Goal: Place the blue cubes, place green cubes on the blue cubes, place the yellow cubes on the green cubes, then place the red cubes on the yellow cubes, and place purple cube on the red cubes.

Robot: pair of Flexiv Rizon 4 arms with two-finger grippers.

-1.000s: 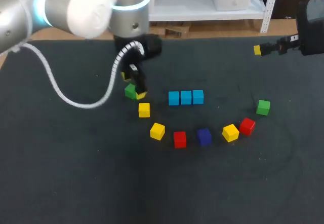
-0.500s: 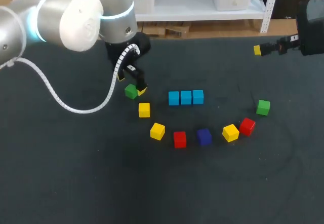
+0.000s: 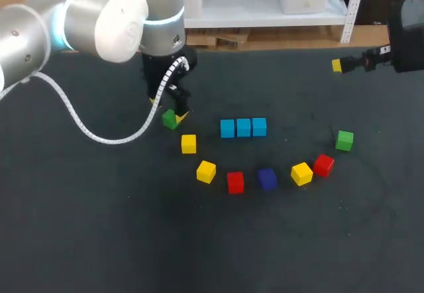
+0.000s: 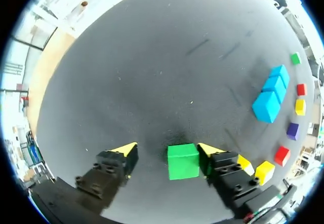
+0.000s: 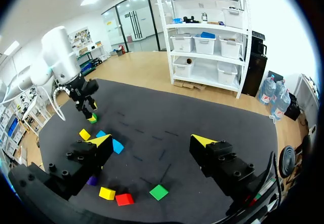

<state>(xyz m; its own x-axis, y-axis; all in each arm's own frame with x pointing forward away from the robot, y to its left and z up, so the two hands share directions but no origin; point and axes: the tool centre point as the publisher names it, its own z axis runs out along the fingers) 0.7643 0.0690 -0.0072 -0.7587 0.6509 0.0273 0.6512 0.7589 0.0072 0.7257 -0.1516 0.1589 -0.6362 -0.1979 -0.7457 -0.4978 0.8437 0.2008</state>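
Observation:
Three blue cubes point(image 3: 243, 127) lie in a row at mid-table. My left gripper point(image 3: 171, 111) points down over a green cube point(image 3: 169, 118) to their left. In the left wrist view this green cube point(image 4: 183, 161) sits between the open fingers of the gripper point(image 4: 164, 151), close against one fingertip point(image 4: 208, 150) and apart from the other. A second green cube point(image 3: 344, 140) lies far right. Yellow cubes point(image 3: 189, 143) point(image 3: 206, 171) point(image 3: 301, 173), red cubes point(image 3: 235, 181) point(image 3: 323, 165) and a purple cube point(image 3: 267, 179) form an arc in front. My right gripper point(image 3: 339, 65) hangs open and empty at the back right.
The dark mat point(image 3: 99, 227) has free room at the front and left. In the right wrist view the open right gripper point(image 5: 152, 140) looks down at the mat, with my left arm point(image 5: 61, 62) beyond it.
My left arm has shifted a little over the green cube and its fingers have drawn closer together around it. The cube and the right arm have stayed put.

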